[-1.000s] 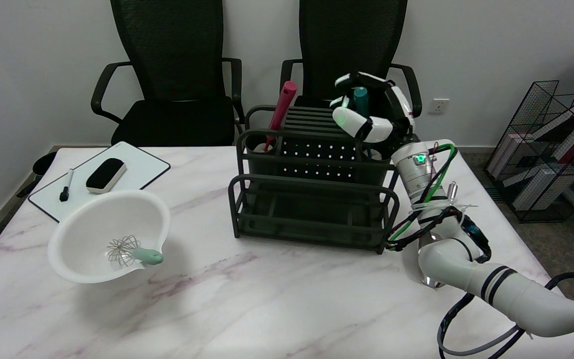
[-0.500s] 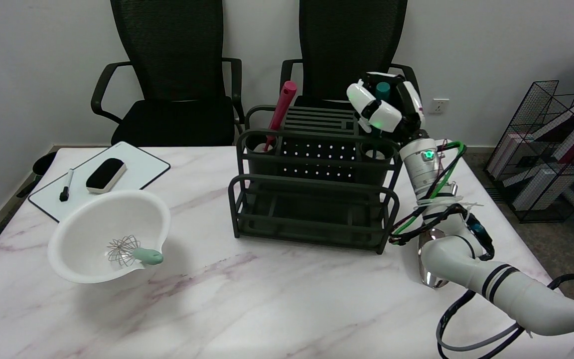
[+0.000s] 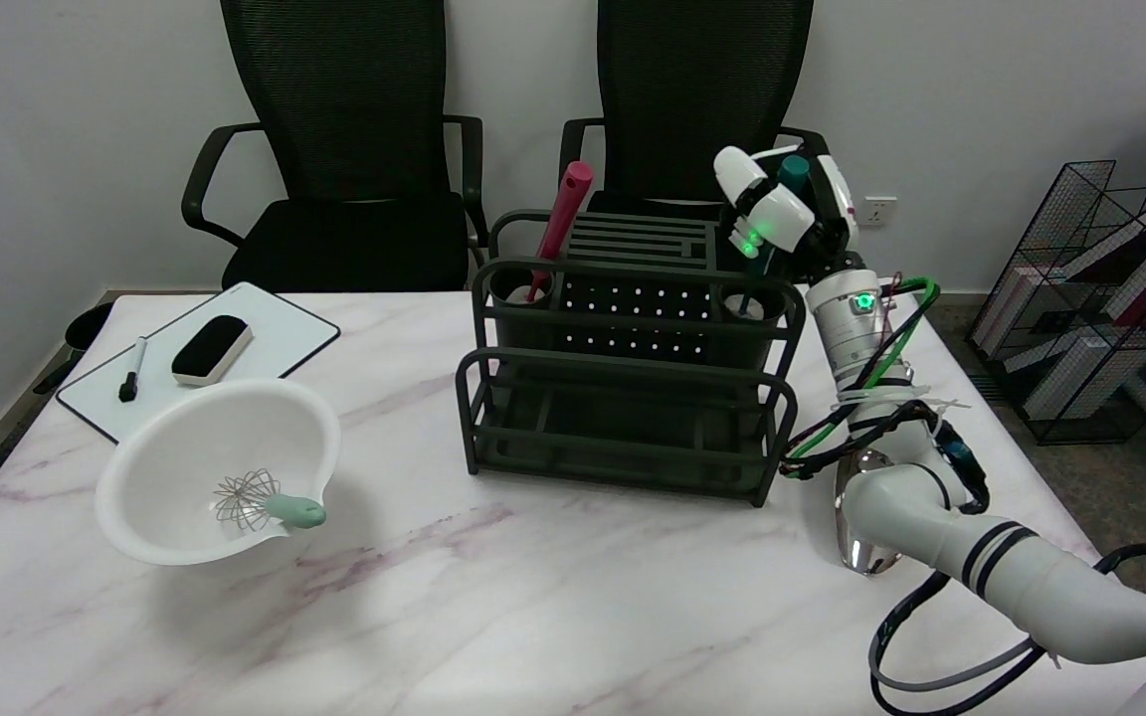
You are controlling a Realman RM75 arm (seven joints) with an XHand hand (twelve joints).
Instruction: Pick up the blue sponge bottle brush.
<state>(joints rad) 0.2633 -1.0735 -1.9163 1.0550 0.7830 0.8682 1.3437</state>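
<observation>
Far left of the hand, a bowl [image 3: 185, 467] with a whisk [image 3: 265, 502] sits on the counter [image 3: 533, 597] — no part of this step. Nearer, the rack [image 3: 623, 398] holds a red tool [image 3: 558, 224] in its left cup. At the rack's right cup [image 3: 747, 303] the right hand [image 3: 782, 204] is wrapped around the teal handle of the brush [image 3: 792, 171], fingers closed on it; the thin stem runs down from the hand into the cup, the sponge end hidden. To lift well, I judge — pull along the stem's line, slightly tilted, so the head clears the rim without dragging the rack, and keep the grip firm on the handle.
</observation>
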